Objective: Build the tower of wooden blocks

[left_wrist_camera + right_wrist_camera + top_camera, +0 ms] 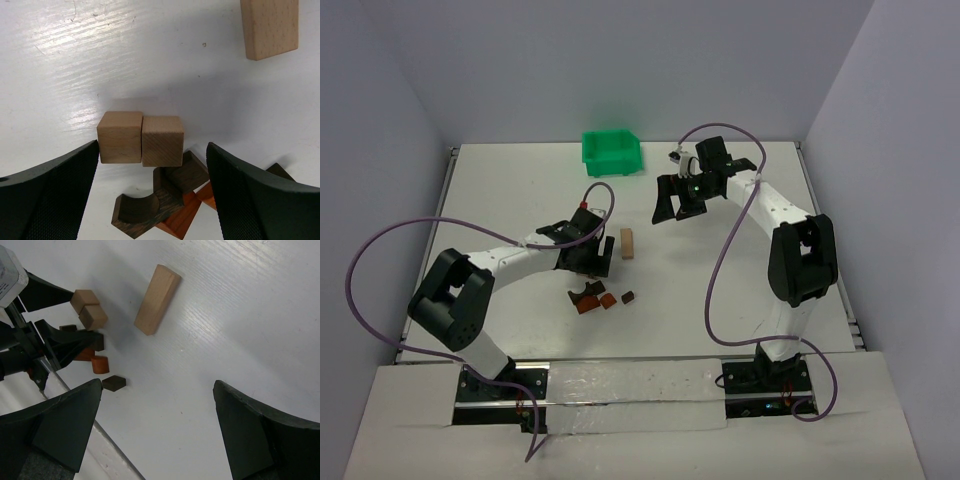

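Left claw [598, 262] gapes wide and empty, low over the surface [520, 190] at centre-left of the top view, with two tan cubes [120, 137] touching side by side just ahead of its fingers [50, 195], and a dark arch [142, 212] and red blocks [180, 222] heaped beside them. A small dark block [629, 296] sits just right of the heap, and beyond it the tan bar [628, 243] lies flat, alone. Farther up, the right claw [680, 205] hangs wide and empty right of centre, and the green bin [612, 150] sits at the top.
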`<state>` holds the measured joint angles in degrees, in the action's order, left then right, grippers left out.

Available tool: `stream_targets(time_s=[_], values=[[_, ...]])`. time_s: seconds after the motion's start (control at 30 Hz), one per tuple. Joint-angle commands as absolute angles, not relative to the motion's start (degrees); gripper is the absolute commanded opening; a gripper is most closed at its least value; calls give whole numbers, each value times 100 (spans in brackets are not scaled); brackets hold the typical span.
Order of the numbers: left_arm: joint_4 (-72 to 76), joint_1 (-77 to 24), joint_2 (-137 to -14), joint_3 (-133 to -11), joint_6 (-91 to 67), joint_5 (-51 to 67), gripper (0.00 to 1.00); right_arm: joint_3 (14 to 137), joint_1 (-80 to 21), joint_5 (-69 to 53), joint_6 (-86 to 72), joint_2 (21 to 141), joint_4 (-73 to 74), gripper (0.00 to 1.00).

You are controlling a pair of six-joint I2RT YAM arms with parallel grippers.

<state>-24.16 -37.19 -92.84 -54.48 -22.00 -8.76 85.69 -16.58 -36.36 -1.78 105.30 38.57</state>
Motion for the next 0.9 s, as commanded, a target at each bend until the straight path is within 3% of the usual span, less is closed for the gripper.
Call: stream_targets(time_s=[0.0,0.87], values=[[-2147,-3770,-9343,-5669,-2033,-1001,92,8560,-1600,-3786,-236,10572,3718,100],[-1801,-3762,-9456,-5466,-1512,-1089,80,8674,-1486,-3998,-325,10775,3797,100]])
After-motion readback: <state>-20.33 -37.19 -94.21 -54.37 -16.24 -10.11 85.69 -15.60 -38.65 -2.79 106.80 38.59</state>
